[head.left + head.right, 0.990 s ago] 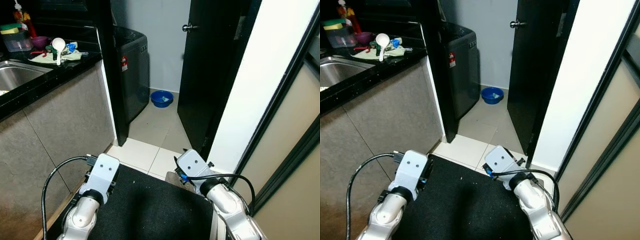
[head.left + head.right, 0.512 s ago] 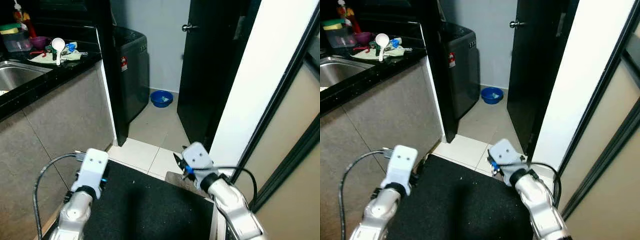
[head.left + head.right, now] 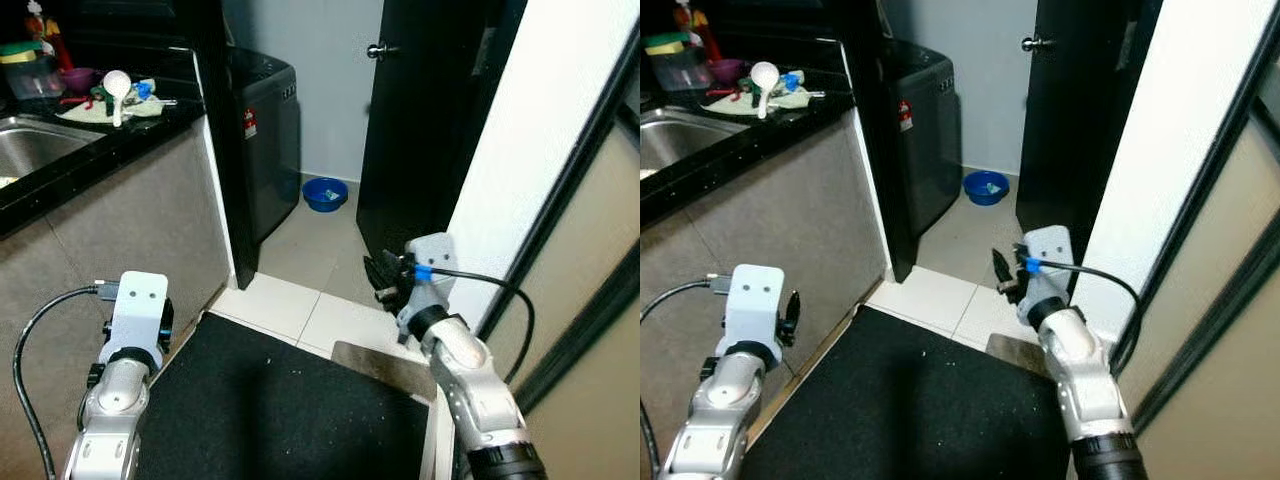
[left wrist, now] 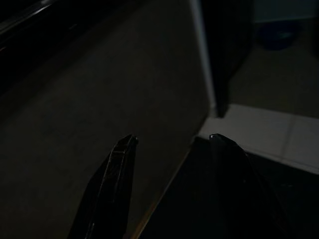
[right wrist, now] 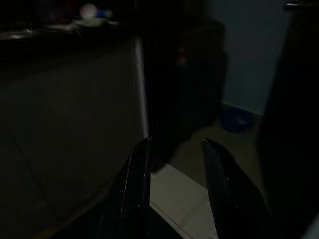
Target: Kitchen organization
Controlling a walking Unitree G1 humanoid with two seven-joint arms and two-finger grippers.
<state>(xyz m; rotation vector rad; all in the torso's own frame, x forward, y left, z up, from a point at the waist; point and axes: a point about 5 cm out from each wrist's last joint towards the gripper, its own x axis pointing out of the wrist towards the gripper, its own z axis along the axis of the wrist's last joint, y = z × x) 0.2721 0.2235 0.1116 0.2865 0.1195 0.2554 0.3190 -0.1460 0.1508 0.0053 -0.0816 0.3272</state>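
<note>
Right tool (image 3: 385, 279): rising since the earlier frame, now hanging above the floor tiles beside the black door (image 3: 410, 120), fingers parted, holding nothing. Left tool (image 4: 172, 144): drifting toward the cabinet front below the tabletop (image 3: 110, 140), fingers parted, empty. White ladle (image 3: 117, 90) and utensils lying on the tabletop beside the sink (image 3: 30, 145).

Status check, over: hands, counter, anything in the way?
Both hands open and empty: left hand low by the cabinet, right hand raised. Counter cluttered beside the sink. Black mat underfoot.
</note>
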